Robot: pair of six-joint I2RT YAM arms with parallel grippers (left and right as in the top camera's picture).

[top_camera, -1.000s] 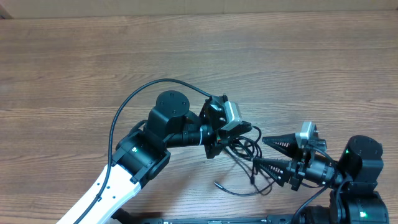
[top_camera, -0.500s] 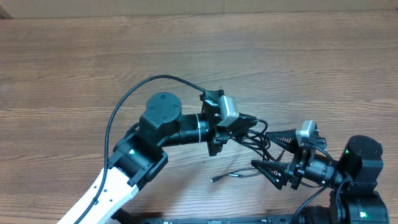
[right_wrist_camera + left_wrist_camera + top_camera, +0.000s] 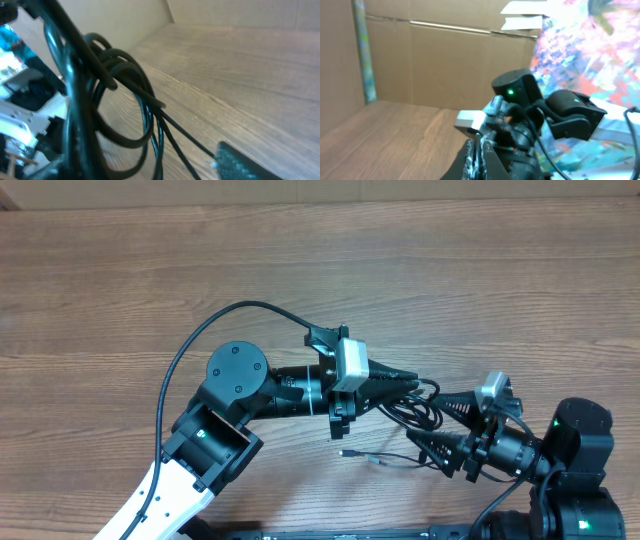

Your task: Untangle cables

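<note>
The cables are a bundle of thin black cords hanging between the two grippers. My left gripper points right and is shut on one cord of the bundle. In the left wrist view the cord runs between its closed pads. A loose strand with a small plug lies on the table below. My right gripper is open, with its fingers either side of the strands. In the right wrist view the looped cables hang close in front, and one finger shows at the bottom right.
The wooden table stretches behind and to the left. The left arm's own thick black cable arcs over its elbow. A cardboard wall stands at the table's far side.
My left wrist has risen and turned a little, carrying the bundle. The loose plug end has slid up the table. My right gripper stays open, almost in place.
</note>
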